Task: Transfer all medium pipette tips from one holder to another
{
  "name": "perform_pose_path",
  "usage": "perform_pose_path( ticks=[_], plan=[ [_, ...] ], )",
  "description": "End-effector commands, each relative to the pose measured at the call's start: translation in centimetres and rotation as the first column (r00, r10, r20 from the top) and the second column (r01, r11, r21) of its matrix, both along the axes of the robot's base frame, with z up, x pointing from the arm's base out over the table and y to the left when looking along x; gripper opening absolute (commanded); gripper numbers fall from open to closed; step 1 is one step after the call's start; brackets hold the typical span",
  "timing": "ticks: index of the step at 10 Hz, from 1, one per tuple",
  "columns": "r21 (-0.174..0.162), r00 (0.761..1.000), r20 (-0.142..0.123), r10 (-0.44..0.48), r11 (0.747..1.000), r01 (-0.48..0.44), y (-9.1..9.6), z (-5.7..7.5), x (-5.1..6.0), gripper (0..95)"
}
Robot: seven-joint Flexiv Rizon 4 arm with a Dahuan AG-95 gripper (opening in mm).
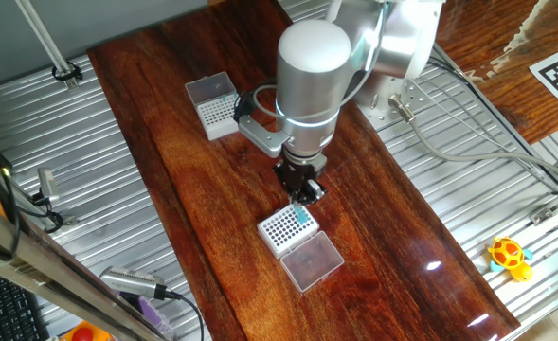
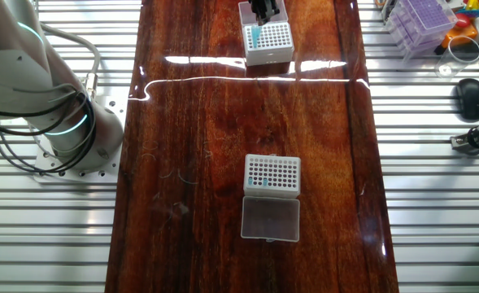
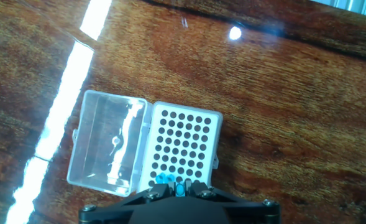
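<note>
My gripper [image 1: 302,195] hangs just above the far corner of the white rack with bold dark holes [image 1: 284,228], whose clear lid [image 1: 312,260] lies open beside it. In the hand view the gripper [image 3: 180,188] is shut on one teal pipette tip [image 3: 180,187], right over that rack [image 3: 183,143]. A few teal tips [image 3: 163,179] stand in the holes at that edge. The other white rack with the fine grid [image 1: 219,111] stands farther back, with its frosted lid [image 1: 209,89] behind it. In the other fixed view that rack [image 2: 272,174] shows two teal dots [image 2: 265,182].
The racks sit on a dark wooden board [image 1: 184,189] flanked by ribbed metal surfaces [image 1: 61,152]. A camera [image 1: 136,284] lies at the near left, a yellow toy [image 1: 509,256] at the right. A purple tip box [image 2: 422,20] and the arm's base [image 2: 60,130] stand off the board.
</note>
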State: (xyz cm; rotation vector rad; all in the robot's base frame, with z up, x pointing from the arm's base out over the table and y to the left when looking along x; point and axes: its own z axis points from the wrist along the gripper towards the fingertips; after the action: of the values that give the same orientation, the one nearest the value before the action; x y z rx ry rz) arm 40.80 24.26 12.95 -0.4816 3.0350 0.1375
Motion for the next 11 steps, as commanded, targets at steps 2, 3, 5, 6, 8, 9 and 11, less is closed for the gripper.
perform_pose_path(
  ticks=[2, 3, 5, 6, 8, 9, 11],
  plan=[
    [0.011, 1.000, 0.000, -0.003, 1.000, 0.003, 0.00, -0.12, 0.00, 0.0],
    [0.013, 1.000, 0.000, -0.003, 1.000, 0.003, -0.01, -0.18, 0.00, 0.0],
    [0.017, 1.000, 0.001, -0.003, 1.000, 0.002, -0.02, -0.38, 0.00, 0.0],
    [0.018, 1.000, 0.002, -0.002, 1.000, 0.002, -0.02, -0.52, -0.01, 0.0],
    [0.019, 1.000, 0.003, -0.002, 1.000, 0.002, 0.04, -0.72, -0.03, 0.0],
    [0.021, 1.000, 0.004, -0.002, 1.000, 0.002, 0.08, -0.81, -0.03, 0.0],
    [0.021, 1.000, 0.007, -0.002, 1.000, 0.002, 0.16, -1.08, -0.04, 0.0]
  ],
)
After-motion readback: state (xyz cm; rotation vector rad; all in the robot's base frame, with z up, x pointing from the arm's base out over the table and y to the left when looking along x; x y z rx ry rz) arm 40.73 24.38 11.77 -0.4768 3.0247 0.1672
